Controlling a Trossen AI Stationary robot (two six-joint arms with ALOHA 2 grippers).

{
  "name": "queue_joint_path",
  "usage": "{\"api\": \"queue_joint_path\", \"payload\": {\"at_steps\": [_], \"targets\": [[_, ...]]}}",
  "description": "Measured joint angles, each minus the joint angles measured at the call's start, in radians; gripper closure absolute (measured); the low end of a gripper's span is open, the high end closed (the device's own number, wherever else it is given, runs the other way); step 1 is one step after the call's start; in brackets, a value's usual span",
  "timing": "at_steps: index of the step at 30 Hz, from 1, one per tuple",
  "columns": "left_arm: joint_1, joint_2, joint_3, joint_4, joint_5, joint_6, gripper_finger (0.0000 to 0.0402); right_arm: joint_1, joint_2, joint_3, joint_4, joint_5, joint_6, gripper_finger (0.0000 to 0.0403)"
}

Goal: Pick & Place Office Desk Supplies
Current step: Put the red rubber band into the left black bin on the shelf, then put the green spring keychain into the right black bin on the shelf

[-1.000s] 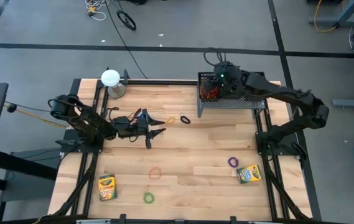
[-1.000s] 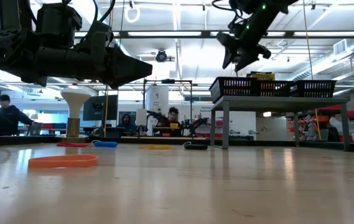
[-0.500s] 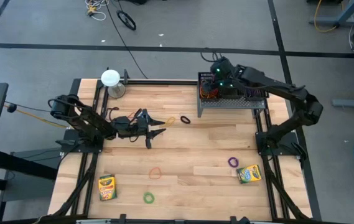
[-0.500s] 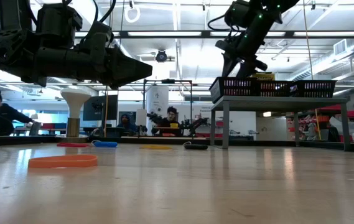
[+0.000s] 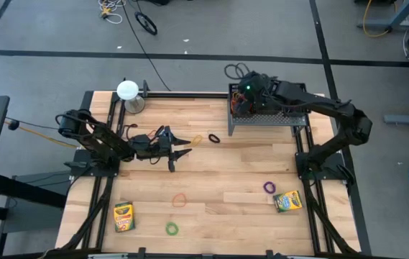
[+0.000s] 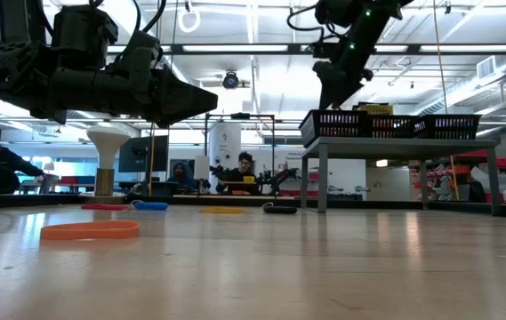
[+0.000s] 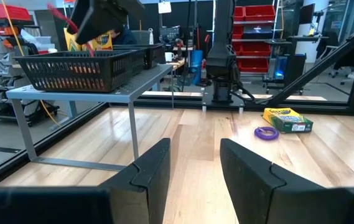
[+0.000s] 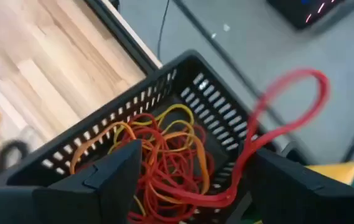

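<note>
My right gripper [image 8: 192, 180] hovers open over the left end of the black mesh basket [image 8: 183, 81], which holds a tangle of red, orange and yellow rubber bands [image 8: 164, 155]. A blurred red band [image 8: 270, 124] loops between its fingers above the basket. My left gripper [image 5: 184, 147] waits open and level above the table's left middle. On the wood lie two crayon boxes [image 5: 123, 216] [image 5: 287, 201] and red [image 5: 180, 199], green [image 5: 172, 229], purple [image 5: 269, 187], black [image 5: 213, 137] and yellow [image 5: 196, 139] bands. My right gripper has the red band [image 8: 251, 149] between its spread fingers, above the basket. The band is blurred, and I cannot tell whether it touches a finger or hangs free.
The basket stands on a grey raised shelf [image 7: 71, 93] at the far right. Another crayon box [image 6: 373, 108] shows in it. A white round-topped object [image 5: 127, 91] stands at the far left corner. Open wood lies in the table's middle.
My right gripper has rolled about its wrist and tipped more steeply down over the basket, shifting a little toward the table's left. My left arm has kept still.
</note>
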Motion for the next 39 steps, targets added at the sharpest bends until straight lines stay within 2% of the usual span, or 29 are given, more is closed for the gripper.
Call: {"api": "queue_joint_path", "payload": {"at_steps": [6, 11, 16, 19, 24, 28, 30, 33, 35, 39], "targets": [[0.0, 0.0, 0.0, -0.005, 0.0, 0.0, 0.0255, 0.09, 0.0, 0.0, 0.049, 0.133, -0.189, 0.0122], [0.0, 0.0, 0.0, -0.007, 0.0, 0.0, 0.0255, 0.163, 0.0, 0.0, 0.107, 0.302, -0.315, 0.0121], [0.0, 0.0, 0.0, -0.007, 0.0, 0.0, 0.0255, 0.188, 0.0, 0.0, 0.133, 0.414, -0.357, 0.0121], [0.0, 0.0, 0.0, -0.008, 0.0, 0.0, 0.0255, 0.189, 0.0, 0.0, 0.127, 0.457, -0.329, 0.0127], [0.0, 0.0, 0.0, -0.008, -0.001, 0.001, 0.0255, 0.236, -0.019, 0.0, 0.029, 0.461, -0.273, 0.0189], [0.0, 0.0, 0.0, -0.012, -0.026, 0.012, 0.0255, 0.333, -0.048, 0.0, -0.104, 0.445, -0.183, 0.0271], [0.0, 0.0, 0.0, -0.021, -0.027, 0.003, 0.0255, 0.383, -0.065, -0.002, -0.163, 0.402, -0.127, 0.0316], [-0.002, 0.001, 0.0, -0.036, -0.027, -0.007, 0.0255, 0.458, -0.1, -0.069, -0.131, 0.339, -0.091, 0.038], [-0.002, 0.001, 0.0, -0.051, -0.028, -0.019, 0.0255, 0.512, -0.129, -0.147, -0.061, 0.305, -0.094, 0.0394], [-0.001, 0.001, 0.002, -0.082, -0.058, -0.067, 0.0255, 0.627, -0.188, -0.326, 0.103, 0.296, -0.047, 0.0376]]}}
